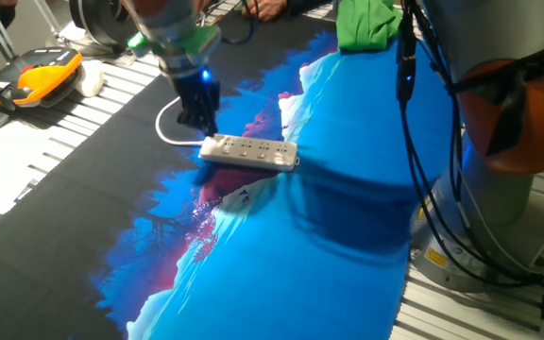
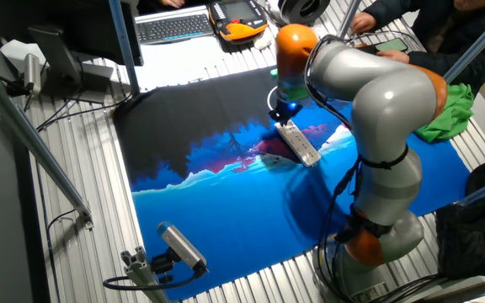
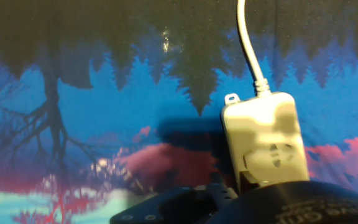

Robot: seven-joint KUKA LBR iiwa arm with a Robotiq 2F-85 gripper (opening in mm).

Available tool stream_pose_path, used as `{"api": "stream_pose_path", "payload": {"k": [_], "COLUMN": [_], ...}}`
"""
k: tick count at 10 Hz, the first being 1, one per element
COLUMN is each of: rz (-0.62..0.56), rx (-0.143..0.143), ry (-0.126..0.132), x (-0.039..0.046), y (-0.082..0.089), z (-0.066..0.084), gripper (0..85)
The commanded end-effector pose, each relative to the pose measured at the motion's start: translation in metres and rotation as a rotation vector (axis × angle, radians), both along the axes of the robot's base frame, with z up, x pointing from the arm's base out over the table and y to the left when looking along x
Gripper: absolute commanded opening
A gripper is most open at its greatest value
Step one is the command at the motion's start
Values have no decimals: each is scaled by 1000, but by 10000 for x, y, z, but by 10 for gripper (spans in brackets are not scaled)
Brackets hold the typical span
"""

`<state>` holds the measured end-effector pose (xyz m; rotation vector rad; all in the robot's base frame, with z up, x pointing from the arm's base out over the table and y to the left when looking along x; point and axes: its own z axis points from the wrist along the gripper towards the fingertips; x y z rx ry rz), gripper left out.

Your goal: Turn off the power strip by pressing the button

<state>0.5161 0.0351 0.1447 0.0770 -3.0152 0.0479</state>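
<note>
Under the hand camera: the dark body of the claw [image 3: 253,202] fills the bottom edge, over the near end of the power strip [image 3: 265,140].
Claw state: cannot tell; no view shows clearly whether the fingertips are parted or closed.
Claw position: in one fixed view the claw [image 1: 199,121] hangs down over the cord end of the power strip [image 1: 250,151]; whether it touches the strip is not clear.
Power strip: a slim white bar lying flat on the printed cloth [image 1: 338,236], near the middle of the counter [image 1: 26,179], with a row of sockets along its top.
Cord: the white cord [image 3: 247,43] leaves the strip's end and runs away from the camera in the hand view; in one fixed view the cord [image 1: 166,127] loops on the black part of the cloth beside the claw.
Cloth: blue, pink and black with a tree pattern, spread over the slatted counter.
Arm: in the other fixed view the grey and orange arm [image 2: 377,109] bends over the cloth to the strip [image 2: 299,143].
Far side: a green cloth [image 1: 366,24] lies at the cloth's far edge; an orange and black handset [image 1: 45,76] rests on the counter's far corner, and a keyboard [image 2: 173,27] lies beyond.
</note>
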Motion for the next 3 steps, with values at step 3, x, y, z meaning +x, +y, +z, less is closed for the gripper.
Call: {"api": "stream_pose_path", "payload": {"k": [3], "rz": [2], "rx": [-3], "ry": [-18], "x": [-150], "y": [-87], "z": [748], "gripper": [0]}}
